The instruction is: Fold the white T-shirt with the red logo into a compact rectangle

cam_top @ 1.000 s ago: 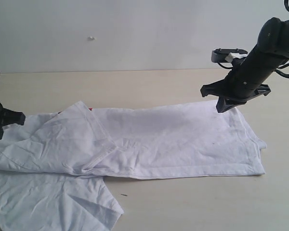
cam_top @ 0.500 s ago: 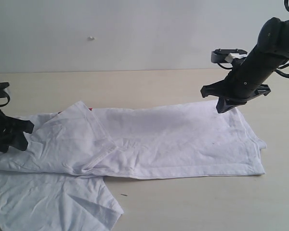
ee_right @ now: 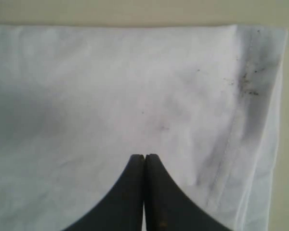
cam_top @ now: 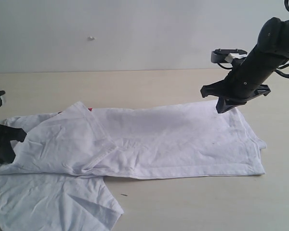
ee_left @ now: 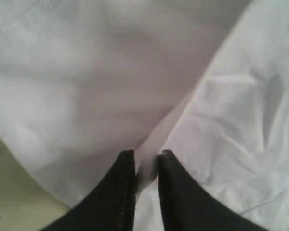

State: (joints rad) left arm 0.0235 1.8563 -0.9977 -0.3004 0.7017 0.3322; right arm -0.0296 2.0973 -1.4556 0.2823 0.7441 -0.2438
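Mid-fold on the bench: the white T-shirt (cam_top: 173, 139) lies across the pale table (cam_top: 135, 86) as a long, creased band. It runs from the left edge of the exterior view to a squared-off end on the right.

By my reading one lengthwise fold is in. A diagonal flap crosses the left half, and only a sliver of the red logo (cam_top: 90, 109) shows at the far edge of that flap. A loose panel (cam_top: 58, 202) spills towards the camera at the lower left, so the outline is far from a compact rectangle. I judge that tucking in that panel and making the crosswise folds are both left to do.

My left gripper (ee_left: 145, 161) sits low at the shirt's left edge, its fingers nearly together with a thin ridge of white cloth pinched between them. My right gripper (ee_right: 144, 158) is clenched on nothing, its tips pressed flat together over the stitched hem (ee_right: 231, 144) at the shirt's far right corner. I cannot tell whether the tips touch the fabric.

Against the picture from a second ago, the left gripper (cam_top: 5, 144) has come down the shirt's left edge towards the camera. The cloth there now stands gathered against it rather than lying flat out to the frame's border. The right gripper (cam_top: 221, 107) and the right end of the shirt show no change.
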